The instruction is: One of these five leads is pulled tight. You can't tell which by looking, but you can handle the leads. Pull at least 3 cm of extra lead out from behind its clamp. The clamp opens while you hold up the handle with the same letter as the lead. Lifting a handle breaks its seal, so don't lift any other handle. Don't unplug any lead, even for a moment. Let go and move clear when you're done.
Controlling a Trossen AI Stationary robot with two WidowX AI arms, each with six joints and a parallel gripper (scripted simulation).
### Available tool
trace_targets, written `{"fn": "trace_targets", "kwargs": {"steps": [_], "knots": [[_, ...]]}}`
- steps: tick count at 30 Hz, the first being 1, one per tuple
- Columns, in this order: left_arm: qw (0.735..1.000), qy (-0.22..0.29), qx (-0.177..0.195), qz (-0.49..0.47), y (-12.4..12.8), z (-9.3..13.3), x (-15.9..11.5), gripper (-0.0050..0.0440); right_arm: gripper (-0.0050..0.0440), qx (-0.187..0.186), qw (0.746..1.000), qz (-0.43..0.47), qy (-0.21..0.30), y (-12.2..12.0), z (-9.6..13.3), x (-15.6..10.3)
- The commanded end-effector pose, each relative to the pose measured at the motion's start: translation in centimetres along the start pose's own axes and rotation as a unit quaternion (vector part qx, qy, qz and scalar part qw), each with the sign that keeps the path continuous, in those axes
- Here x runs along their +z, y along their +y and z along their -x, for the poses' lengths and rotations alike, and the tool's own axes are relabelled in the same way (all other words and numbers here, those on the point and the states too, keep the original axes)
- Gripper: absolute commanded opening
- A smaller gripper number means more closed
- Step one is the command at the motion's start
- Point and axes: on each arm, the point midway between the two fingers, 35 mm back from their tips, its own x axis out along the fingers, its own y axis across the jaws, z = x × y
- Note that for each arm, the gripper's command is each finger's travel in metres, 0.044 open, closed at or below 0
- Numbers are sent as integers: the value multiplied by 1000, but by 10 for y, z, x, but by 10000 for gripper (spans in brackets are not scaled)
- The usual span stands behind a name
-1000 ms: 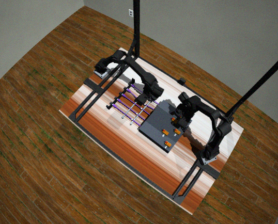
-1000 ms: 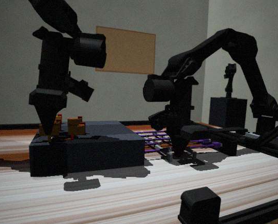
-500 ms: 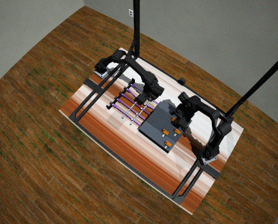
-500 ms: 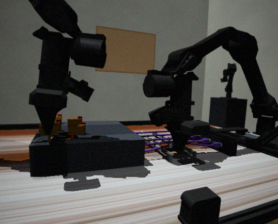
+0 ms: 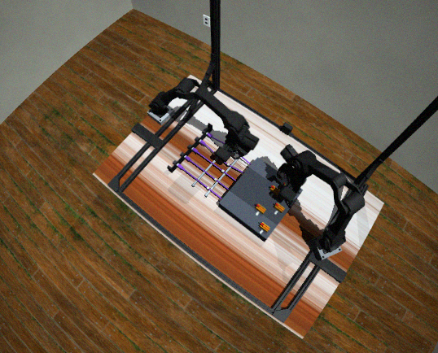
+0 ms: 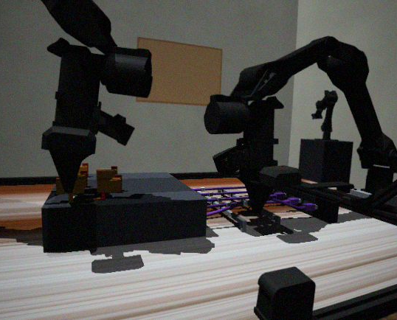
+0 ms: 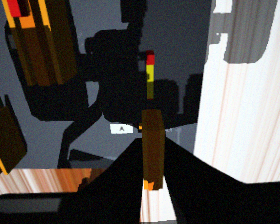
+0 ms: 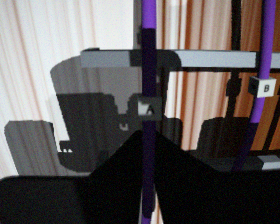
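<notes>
1. The left tool (image 5: 281,194) (image 6: 71,195) (image 7: 151,144) was narrow, shut on the sides of handle A (image 6: 71,198) (image 7: 153,150), at the box's edge nearest the exterior camera. A white label A (image 7: 121,128) lay just beside it.
2. A slim red-and-yellow piece (image 6: 102,196) (image 7: 150,75) stood near that handle on the dark box (image 5: 244,183) (image 6: 147,217) (image 7: 106,15).
3. The right tool (image 5: 237,155) (image 6: 257,210) (image 8: 145,137) pointed down over the bench (image 5: 167,203) (image 6: 170,291), its fingers nearly together around lead A (image 6: 215,211) (image 8: 149,15).
4. That purple lead ran straight between the fingertips. Its A tag (image 8: 149,108) sat in shadow just ahead of them, between the tool and a gray rail (image 8: 216,59).
5. Lead B (image 8: 269,30) ran beside it, bent near its white B tag (image 8: 263,87), apart from the fingers.
6. The leads ran from the dark box to the black connector bar (image 5: 181,159) (image 6: 328,210), above the bench.
7. Four orange handles (image 5: 260,208) (image 5: 279,207) (image 5: 264,226) stood on the box, apart from the left fingers.
8. The exterior view was dim there, but handle A seemed raised; how far could not be told, nor whether its clamp was open.
</notes>
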Motion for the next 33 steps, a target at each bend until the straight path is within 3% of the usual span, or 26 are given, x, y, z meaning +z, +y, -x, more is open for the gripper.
{"fn": "trace_targets", "kwargs": {"steps": [1,14,15,31,33], "knots": [[1000,-16,-6,0,-1,19,3,-50,-50,3,1000,0,-24,1,30,5],[1000,-16,-6,0,-1,19,3,-50,-50,3,1000,0,-24,1,30,5],[1000,-15,-7,0,-1,19,3,-50,-50,1,1000,0,-10,0,44,0],[1000,-15,-7,0,-1,19,3,-50,-50,1,1000,0,-10,0,44,0],[1000,-13,-7,0,-1,19,3,-50,-50,-1,1000,0,10,-1,55,-8]]}}
